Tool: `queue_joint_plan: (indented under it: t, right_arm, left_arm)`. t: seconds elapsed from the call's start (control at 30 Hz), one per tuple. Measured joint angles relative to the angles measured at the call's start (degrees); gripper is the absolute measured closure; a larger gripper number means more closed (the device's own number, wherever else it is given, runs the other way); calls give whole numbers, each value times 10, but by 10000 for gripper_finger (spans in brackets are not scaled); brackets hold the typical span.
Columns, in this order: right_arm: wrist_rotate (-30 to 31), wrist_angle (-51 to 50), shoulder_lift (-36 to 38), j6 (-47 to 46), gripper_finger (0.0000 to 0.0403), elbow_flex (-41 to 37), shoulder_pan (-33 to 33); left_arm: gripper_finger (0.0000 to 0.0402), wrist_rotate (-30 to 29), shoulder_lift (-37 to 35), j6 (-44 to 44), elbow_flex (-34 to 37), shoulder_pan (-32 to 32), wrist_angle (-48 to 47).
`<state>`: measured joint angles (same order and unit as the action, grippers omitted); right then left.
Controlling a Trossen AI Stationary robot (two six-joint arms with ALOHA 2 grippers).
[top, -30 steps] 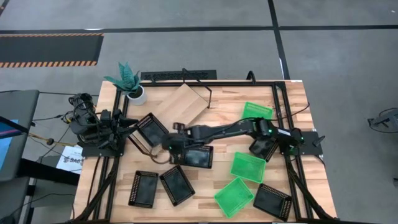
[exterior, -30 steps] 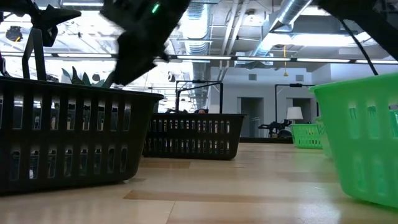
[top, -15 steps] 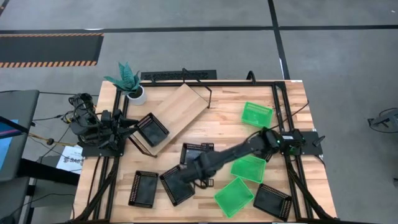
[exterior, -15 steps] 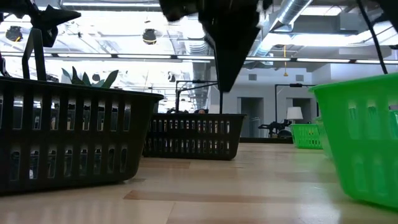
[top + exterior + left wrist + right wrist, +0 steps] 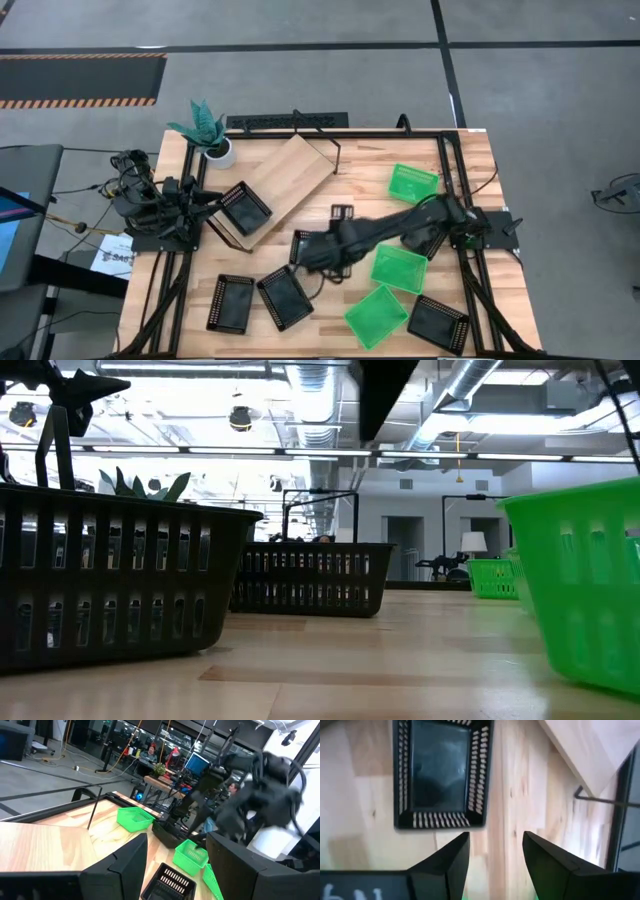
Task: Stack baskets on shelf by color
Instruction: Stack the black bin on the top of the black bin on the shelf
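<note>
High view: right gripper [image 5: 312,252] stretched out over the table's [image 5: 350,195] middle, above a black basket [image 5: 308,247] lying flat on the wood. Fingers [image 5: 445,862] spread apart in the right wrist view, nothing between them, the same black basket [image 5: 440,772] beneath and clear of them. Left gripper [image 5: 212,200] parked at the table's left edge, close to another black basket [image 5: 245,208] sitting on the lower end of the shelf [image 5: 290,178]; fingers [image 5: 122,865] apart in the left wrist view, empty. Shelf tilted diagonally, running toward the back middle, right of the potted plant [image 5: 205,130]. 2 more black baskets [image 5: 257,298] side by side near the front left, a 5th black one [image 5: 438,322] at the front right corner. 3 green baskets [image 5: 398,268] on the right half: 1 [image 5: 413,182] toward the back, 2 overlapping at the front. Low view: a black basket [image 5: 110,585] close on the left, a green one [image 5: 585,585] close on the right.
</note>
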<state>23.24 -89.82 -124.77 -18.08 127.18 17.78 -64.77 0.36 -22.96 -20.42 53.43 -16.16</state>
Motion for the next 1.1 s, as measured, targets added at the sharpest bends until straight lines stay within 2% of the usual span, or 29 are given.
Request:
queue_joint_plan:
  t: [0.13,0.3,0.47,0.57,0.67,0.87,1.1]
  right_arm:
    - [-32,52,98,59,198,-117,15]
    - [-90,234,218,198,217,-333,34]
    - [-111,359,262,358,226,-465,30]
    - [-113,420,255,476,220,-491,32]
    - [-115,472,233,542,208,-491,32]
    - [-109,508,188,616,186,-491,13]
    - [-111,512,154,650,187,-493,4]
  left_arm:
    - [207,-3,0,0,0,0,-12]
    - [207,-9,0,6,0,0,-11]
    - [207,-8,0,19,0,0,-15]
    - [207,-11,0,32,0,0,-15]
    - [207,-18,0,33,0,0,-15]
    - [207,-19,0,33,0,0,-15]
    - [203,-19,0,33,0,0,-15]
